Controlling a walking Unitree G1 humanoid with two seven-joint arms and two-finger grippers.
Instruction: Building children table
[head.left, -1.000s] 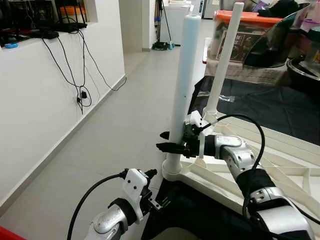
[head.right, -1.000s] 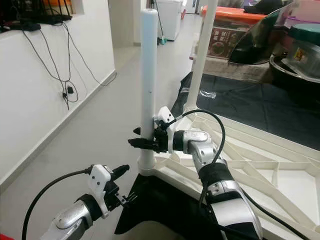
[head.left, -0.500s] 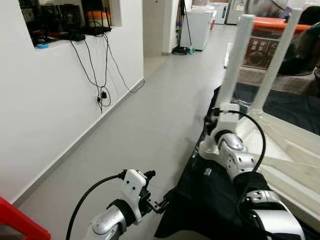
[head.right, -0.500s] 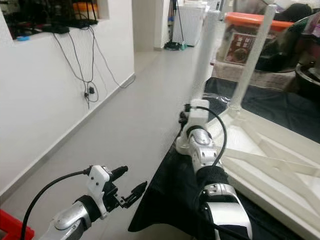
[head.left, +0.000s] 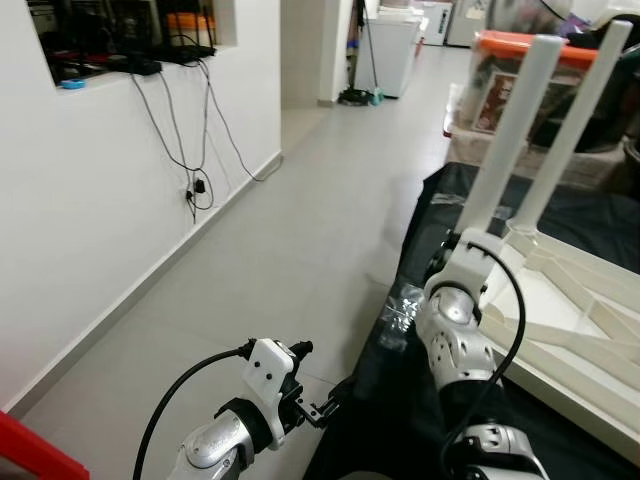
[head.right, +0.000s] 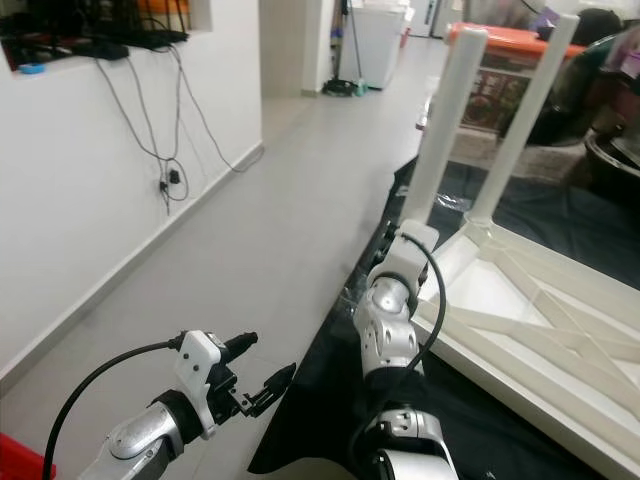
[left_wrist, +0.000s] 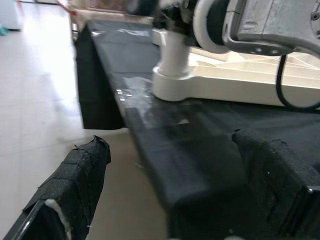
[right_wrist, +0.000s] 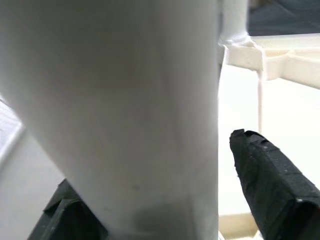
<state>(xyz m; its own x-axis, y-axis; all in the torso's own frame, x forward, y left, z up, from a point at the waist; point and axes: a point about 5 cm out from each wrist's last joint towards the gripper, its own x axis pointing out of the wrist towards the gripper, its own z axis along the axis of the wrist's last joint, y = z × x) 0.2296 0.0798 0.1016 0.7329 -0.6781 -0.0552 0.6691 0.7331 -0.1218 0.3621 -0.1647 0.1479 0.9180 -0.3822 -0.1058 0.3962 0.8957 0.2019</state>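
The white children's table (head.left: 590, 310) lies upside down on a black cloth (head.left: 400, 410), with two white legs standing up from it. The nearer leg (head.left: 512, 125) rises at the table's corner, the other leg (head.left: 585, 100) just behind it. My right arm (head.left: 455, 330) reaches up to the base of the nearer leg. In the right wrist view my right gripper (right_wrist: 150, 160) is open, with that leg (right_wrist: 125, 100) between its fingers; one finger (right_wrist: 265, 175) stands apart from it. My left gripper (head.left: 325, 405) hovers low by the cloth's edge, open and holding nothing (left_wrist: 169, 140).
A white wall (head.left: 90, 220) with hanging cables (head.left: 190, 150) runs along the left, with grey floor (head.left: 300, 230) beside it. An orange-lidded storage box (head.left: 500, 75) stands behind the table. Crumpled clear plastic (head.left: 398, 303) lies on the cloth. A red object (head.left: 30, 450) is at the bottom left.
The view has swung and shifted. My right forearm has turned at the leg, so its wrist now points forward and hides the fingers. The left arm holds its pose.
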